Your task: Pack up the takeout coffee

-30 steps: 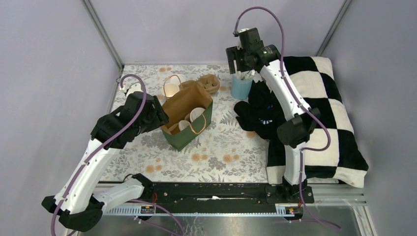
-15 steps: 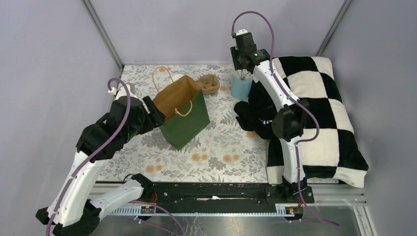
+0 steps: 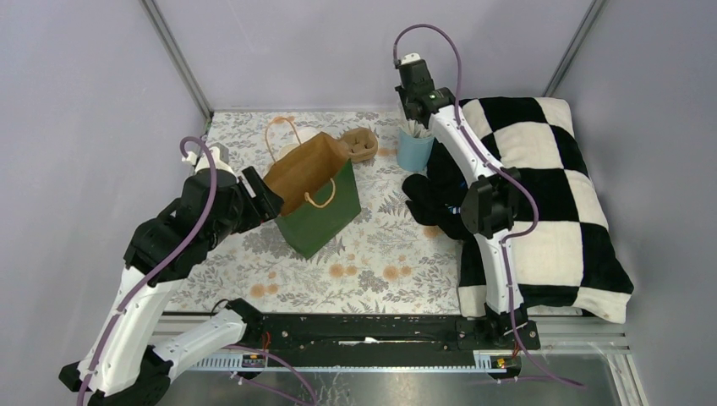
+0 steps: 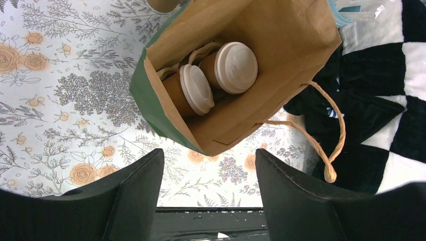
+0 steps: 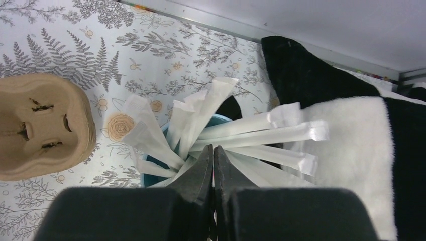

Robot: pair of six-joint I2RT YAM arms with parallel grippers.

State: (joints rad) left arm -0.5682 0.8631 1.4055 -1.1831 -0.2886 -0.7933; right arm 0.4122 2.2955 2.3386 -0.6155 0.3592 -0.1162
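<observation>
Two takeout coffee cups, tan with white lids (image 4: 236, 67) (image 4: 197, 89), stand side by side inside the green paper bag (image 4: 281, 60); from the top view the bag (image 3: 317, 199) hides them. My left gripper (image 4: 208, 186) hangs open above the bag's near-left side (image 3: 264, 193), touching nothing. My right gripper (image 5: 213, 150) is down among the wrapped white straws (image 5: 261, 134) in the light-blue cup (image 3: 414, 150). Its jaws are pressed together, with a thin white sliver of a straw showing between them.
A brown pulp cup carrier (image 3: 361, 144) lies behind the bag, left of the straw cup. A black cloth (image 3: 435, 199) and a black-and-white checked blanket (image 3: 550, 194) cover the right side. The bag's twine handles (image 4: 334, 135) hang loose.
My right gripper has dropped into the straw cup and closed from wide open. My left arm has risen a little at the left of the bag, which has tipped more upright.
</observation>
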